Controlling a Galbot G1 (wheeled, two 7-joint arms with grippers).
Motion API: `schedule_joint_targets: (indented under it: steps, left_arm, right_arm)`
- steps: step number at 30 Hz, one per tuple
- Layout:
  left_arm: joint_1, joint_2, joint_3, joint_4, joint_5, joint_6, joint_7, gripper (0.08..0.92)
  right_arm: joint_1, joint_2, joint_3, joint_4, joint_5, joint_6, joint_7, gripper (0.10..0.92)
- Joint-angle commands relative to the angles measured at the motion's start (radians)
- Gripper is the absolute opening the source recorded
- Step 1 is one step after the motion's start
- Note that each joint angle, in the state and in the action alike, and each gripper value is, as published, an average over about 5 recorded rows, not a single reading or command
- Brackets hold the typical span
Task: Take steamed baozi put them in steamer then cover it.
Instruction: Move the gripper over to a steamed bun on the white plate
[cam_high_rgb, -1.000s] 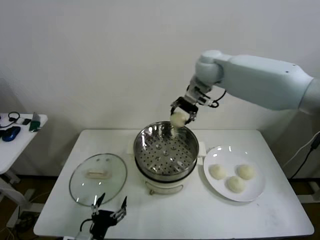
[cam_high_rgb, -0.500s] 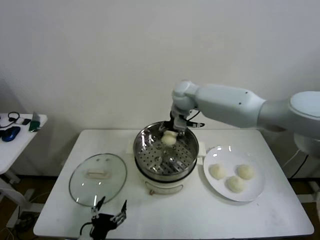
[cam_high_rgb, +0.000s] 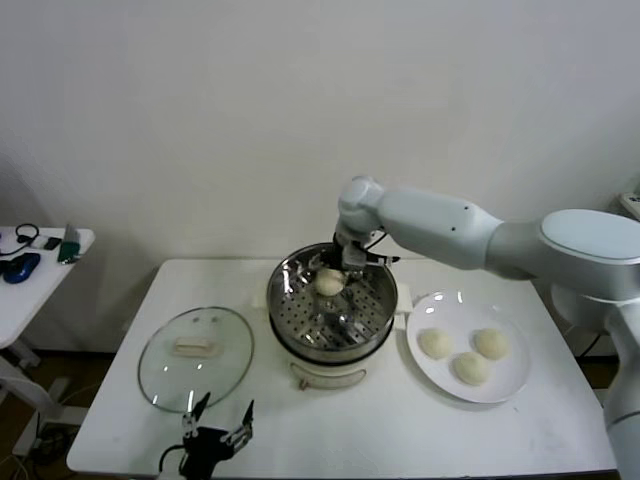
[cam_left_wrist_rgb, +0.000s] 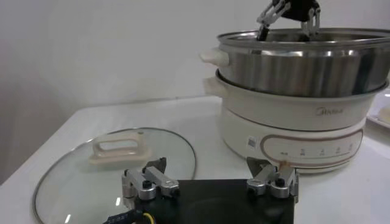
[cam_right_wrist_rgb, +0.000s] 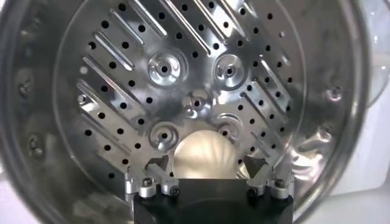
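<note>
On the far left, a small side table (cam_high_rgb: 40, 262) carries a few dark gadgets (too small to name). Next, on the white table (cam_high_rgb: 350, 425), the glass cover (cam_high_rgb: 196, 358) lies flat with its cream handle (cam_high_rgb: 193, 349) up, just beside the steamer and apart from it. At the table's front edge the left gripper (cam_high_rgb: 218, 424) waits low by the cover's near rim, its fingers (cam_left_wrist_rgb: 148, 181) spread wide with nothing between them. At the middle stands the steamer (cam_high_rgb: 332, 303), a shiny steel pot with a perforated floor (cam_right_wrist_rgb: 183, 79) on its white electric base (cam_left_wrist_rgb: 286, 131). The right gripper (cam_high_rgb: 342, 268) reaches down into the pot at its far side; one baozi (cam_high_rgb: 329, 282) sits there on the floor, and in the right wrist view it lies between the parted fingers (cam_right_wrist_rgb: 148, 178) without either clearly pressing it. To the right, a white plate (cam_high_rgb: 468, 345) holds three more baozi (cam_high_rgb: 464, 353), clustered close together.
</note>
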Motion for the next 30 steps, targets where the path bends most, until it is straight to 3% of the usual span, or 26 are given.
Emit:
schedule_joint_targets:
  steps: [1, 5, 9, 15, 20, 25, 30]
  left_arm:
    - [0.002, -0.002, 0.000, -0.007, 0.004, 0.002, 0.001, 0.823]
    - [0.002, -0.001, 0.001, -0.003, 0.008, 0.004, 0.001, 0.823]
    - [-0.005, -0.001, 0.004, 0.002, 0.009, 0.005, 0.000, 0.823]
    - [-0.018, -0.003, 0.008, 0.007, 0.012, 0.009, 0.000, 0.823]
    - [-0.017, -0.001, 0.004, 0.004, 0.011, 0.007, 0.000, 0.823]
    - [-0.017, -0.002, -0.002, 0.000, 0.008, 0.004, -0.001, 0.823]
    - [-0.008, -0.005, -0.007, -0.007, 0.007, 0.002, -0.001, 0.823]
  right_arm:
    - [0.217, -0.048, -0.136, 0.025, 0.398, -0.010, -0.076, 0.823]
    - [0.457, -0.157, -0.371, 0.105, 0.868, -0.260, -0.208, 0.823]
    - [0.614, -0.301, -0.571, 0.240, 1.019, -0.543, -0.235, 0.823]
    - [0.651, -0.515, -0.765, 0.473, 0.968, -0.781, -0.145, 0.823]
    - [0.466, -0.644, -0.686, 0.567, 0.821, -0.923, -0.027, 0.823]
    - [0.188, -0.679, -0.481, 0.557, 0.724, -0.992, 0.049, 0.823]
    - [-0.072, -0.650, -0.277, 0.449, 0.605, -1.017, 0.078, 0.823]
